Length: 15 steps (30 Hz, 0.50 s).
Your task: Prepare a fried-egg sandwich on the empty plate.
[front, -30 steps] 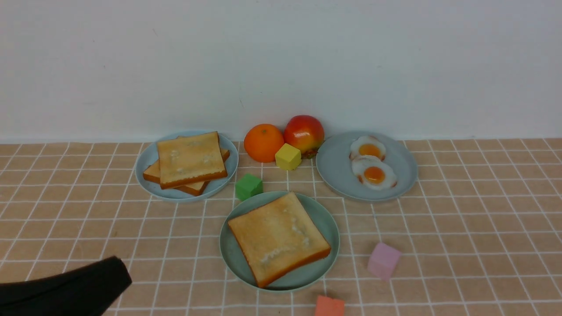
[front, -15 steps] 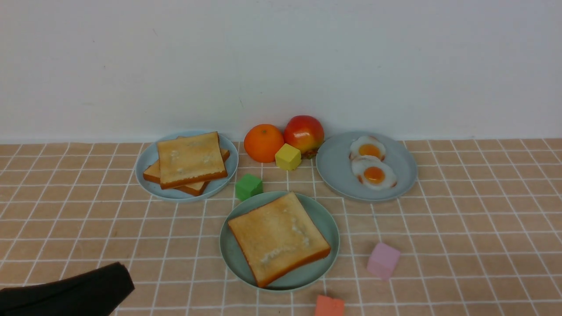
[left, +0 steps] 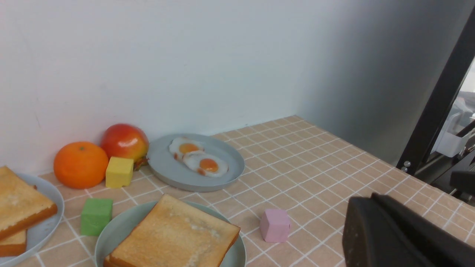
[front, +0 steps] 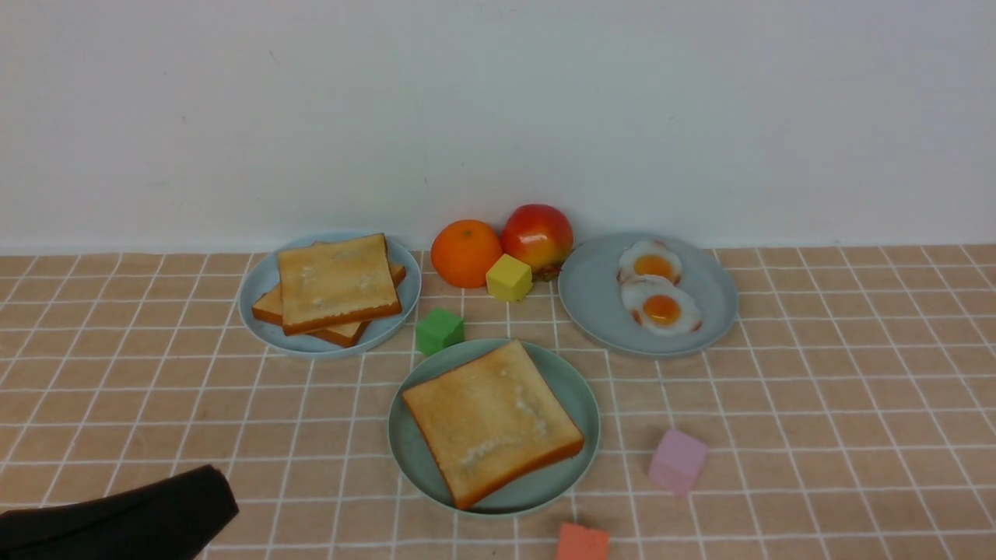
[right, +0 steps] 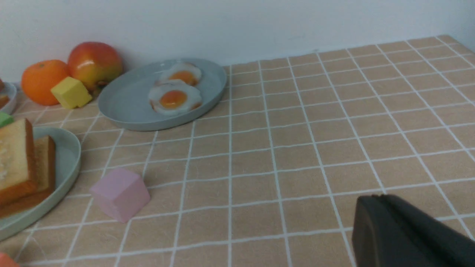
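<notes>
The pale mint-green plate (front: 577, 397) sits in the middle near me with a toast slice (front: 490, 420) on top. The right wrist view shows a second slice (right: 46, 163) under it; what lies between them is hidden. Two fried eggs (front: 661, 309) lie on the blue-grey plate (front: 599, 303) at the back right. Two more toast slices (front: 334, 281) are stacked on the blue-grey plate (front: 261, 284) at the back left. My left gripper (front: 222, 498) is shut and empty at the near left edge. My right gripper (right: 371, 200), shut and empty, hovers over bare cloth right of the plates.
An orange (front: 465, 253), an apple (front: 537, 236) and a yellow cube (front: 509, 278) stand by the back wall between the two far plates. A green cube (front: 440, 330) lies just behind the mint plate. A pink cube (front: 678, 460) and an orange-red cube (front: 582, 542) lie near its right front.
My left gripper has barely moved and is now still. Nothing on the table has moved.
</notes>
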Tool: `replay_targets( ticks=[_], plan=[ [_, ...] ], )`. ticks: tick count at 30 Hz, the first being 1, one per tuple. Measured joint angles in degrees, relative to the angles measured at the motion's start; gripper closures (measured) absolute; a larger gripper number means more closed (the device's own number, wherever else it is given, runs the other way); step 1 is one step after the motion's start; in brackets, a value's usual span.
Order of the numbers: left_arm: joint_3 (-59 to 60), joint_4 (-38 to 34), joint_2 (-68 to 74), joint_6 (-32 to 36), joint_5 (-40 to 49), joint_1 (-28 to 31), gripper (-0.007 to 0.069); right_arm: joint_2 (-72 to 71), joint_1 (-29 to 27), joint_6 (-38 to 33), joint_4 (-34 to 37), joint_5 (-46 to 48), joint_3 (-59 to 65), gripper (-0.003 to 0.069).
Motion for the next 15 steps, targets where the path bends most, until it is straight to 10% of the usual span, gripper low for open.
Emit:
replay_targets(
  ticks=[15],
  plan=[
    [0.0, 0.0, 0.0, 0.0, 1.3, 0.0, 0.0638, -0.1, -0.1, -5.4, 1.5, 4.9, -0.3, 0.0673]
  ],
)
